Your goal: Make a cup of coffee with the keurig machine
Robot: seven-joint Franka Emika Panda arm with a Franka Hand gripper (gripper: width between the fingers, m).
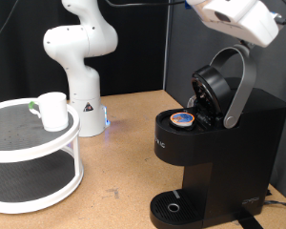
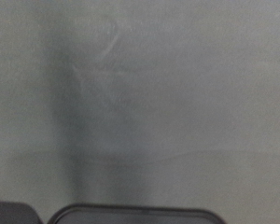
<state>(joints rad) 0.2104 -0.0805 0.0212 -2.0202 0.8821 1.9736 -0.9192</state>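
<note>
White two-tier round stand (image 1: pixel 33 143) on brown tabletop (image 1: pixel 119 157); dark curtain (image 1: pixel 148 48) behind.

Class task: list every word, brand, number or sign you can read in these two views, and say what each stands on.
Pale lettering on the front of the keurig machine: too small and blurred to read.
Small dark mark on the white robot base: too small to read.
The cup on the round white shelf: no text shows.
Wrist view: blurred grey surface, no text.
</note>
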